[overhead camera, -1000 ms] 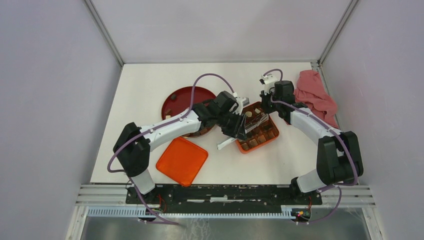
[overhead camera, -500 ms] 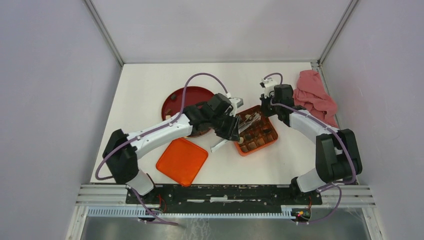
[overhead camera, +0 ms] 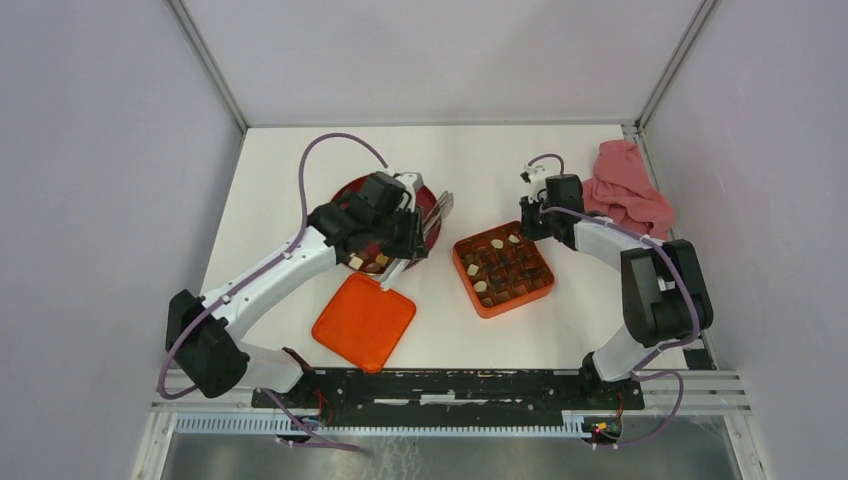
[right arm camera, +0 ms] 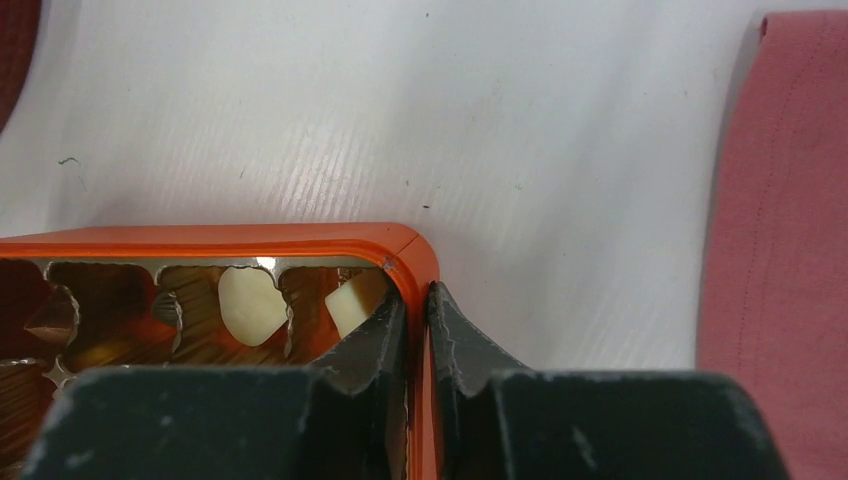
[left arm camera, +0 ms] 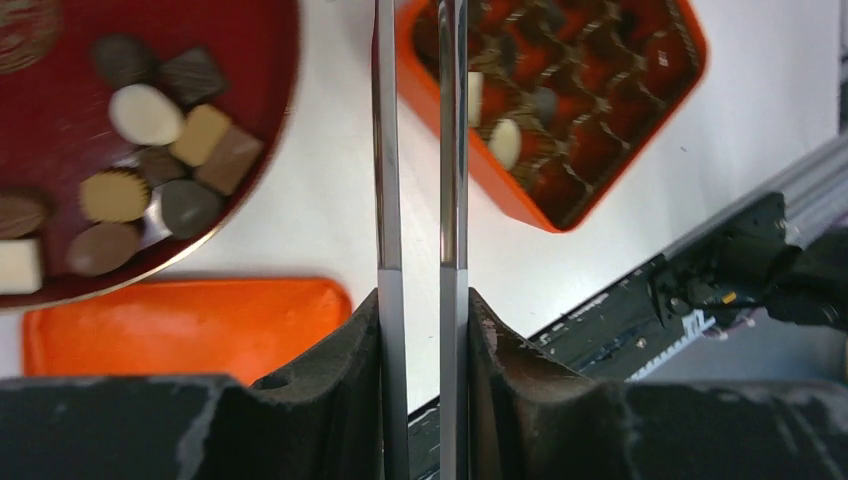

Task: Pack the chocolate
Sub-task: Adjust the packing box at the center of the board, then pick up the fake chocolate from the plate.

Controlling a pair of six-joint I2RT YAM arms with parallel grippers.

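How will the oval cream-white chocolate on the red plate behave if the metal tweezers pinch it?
Its rounded, smooth shape suggests the oval chocolate may slip from the thin flat tweezers. Being small, it is probably light. Pushed, it would likely nudge the tan cube beside it.

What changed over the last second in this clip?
The left hand, gripping the metal tongs, swung left from over the box back to the red plate, leaving the box uncovered in the top view. The right hand moved down, closed on the box's far right corner wall. The lid, cloth and plate did not move.
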